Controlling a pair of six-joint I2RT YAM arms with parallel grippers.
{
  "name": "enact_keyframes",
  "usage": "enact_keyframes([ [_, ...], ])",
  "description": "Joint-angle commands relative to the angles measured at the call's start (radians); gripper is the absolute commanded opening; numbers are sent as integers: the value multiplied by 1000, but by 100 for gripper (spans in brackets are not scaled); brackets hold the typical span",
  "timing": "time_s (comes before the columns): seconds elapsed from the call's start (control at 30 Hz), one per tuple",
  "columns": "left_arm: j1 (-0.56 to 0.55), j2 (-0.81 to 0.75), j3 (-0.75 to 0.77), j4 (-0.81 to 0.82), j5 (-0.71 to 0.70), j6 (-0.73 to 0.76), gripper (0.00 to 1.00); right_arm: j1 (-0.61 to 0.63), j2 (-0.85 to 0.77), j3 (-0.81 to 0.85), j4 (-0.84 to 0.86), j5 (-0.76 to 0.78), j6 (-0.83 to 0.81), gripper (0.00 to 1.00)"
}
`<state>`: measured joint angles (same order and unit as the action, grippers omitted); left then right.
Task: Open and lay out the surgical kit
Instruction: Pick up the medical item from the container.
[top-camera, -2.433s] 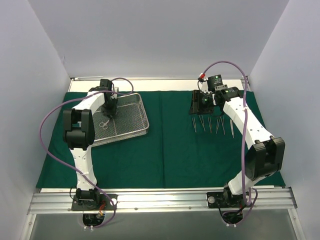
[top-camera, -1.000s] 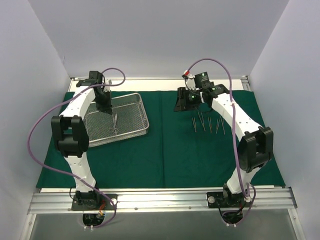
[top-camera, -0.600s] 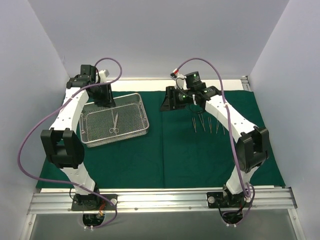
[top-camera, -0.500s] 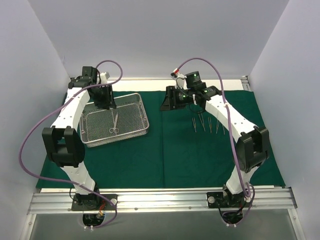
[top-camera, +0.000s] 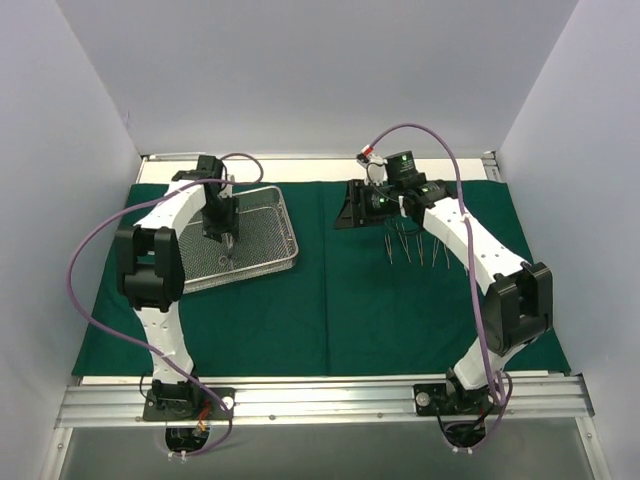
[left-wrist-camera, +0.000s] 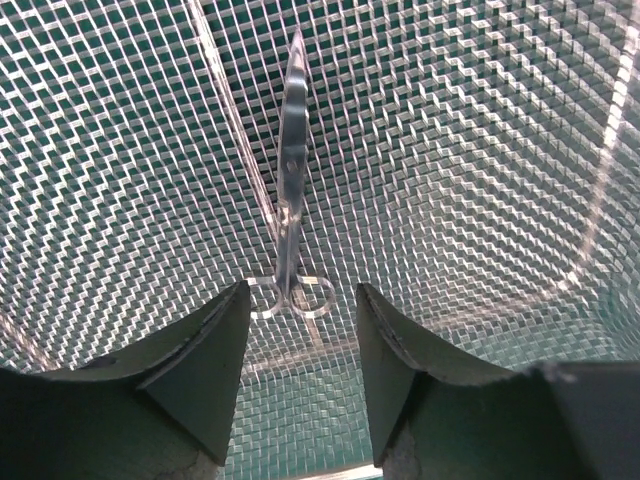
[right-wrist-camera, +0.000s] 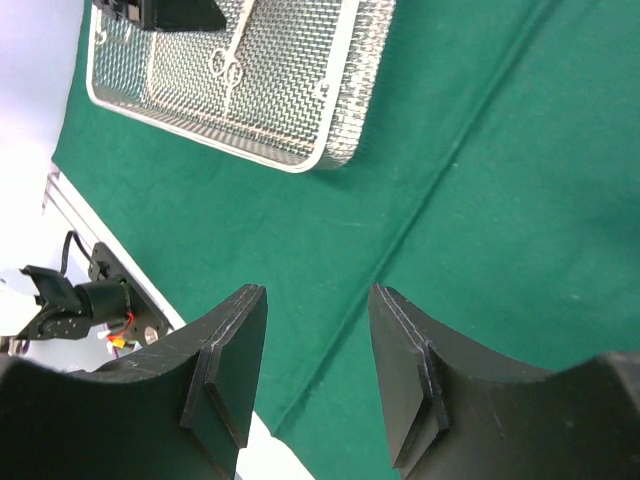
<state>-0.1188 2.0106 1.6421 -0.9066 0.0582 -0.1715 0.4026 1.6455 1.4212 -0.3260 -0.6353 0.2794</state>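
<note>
Your left gripper (left-wrist-camera: 300, 305) is spread over the scissors (left-wrist-camera: 291, 170) lying in the tray (left-wrist-camera: 480, 150), so go straight down around them and squeeze softly; your right gripper (right-wrist-camera: 318, 300) is spread too, empty

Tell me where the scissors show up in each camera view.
Top external: the scissors lie in the wire-mesh tray, left of centre on the green cloth.
Left wrist: scissors in the middle of the picture, finger rings nearest the camera.
Right wrist: scissors small, near the top left.
Shared landmark: the wire-mesh tray, under the scissors in all three views.
</note>
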Motion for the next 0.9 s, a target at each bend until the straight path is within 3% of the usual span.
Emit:
enact_keyframes([
  [0.0, -12, 39, 12, 71, -75, -8, 56, -28, -53, -21, -2, 2, -13, 45],
  [0.37, -12, 240, 65, 22, -92, -23, 54, -85, -52, -27, -27, -17, -32, 45],
  [0.5, -12, 266, 79, 9, -61, -8, 35, -90, -59, -27, -34, -10, -42, 45],
  [0.6, -9, 286, 105, -21, -58, 7, 30, -90, -62, -27, -36, -6, -43, 45],
  [0.8, 1, 300, 130, -37, -9, 29, 3, -90, -67, -25, -35, 9, -39, 45],
  [0.87, 7, 292, 137, -37, -11, 30, 2, -91, -67, -24, -35, 9, -37, 45],
])
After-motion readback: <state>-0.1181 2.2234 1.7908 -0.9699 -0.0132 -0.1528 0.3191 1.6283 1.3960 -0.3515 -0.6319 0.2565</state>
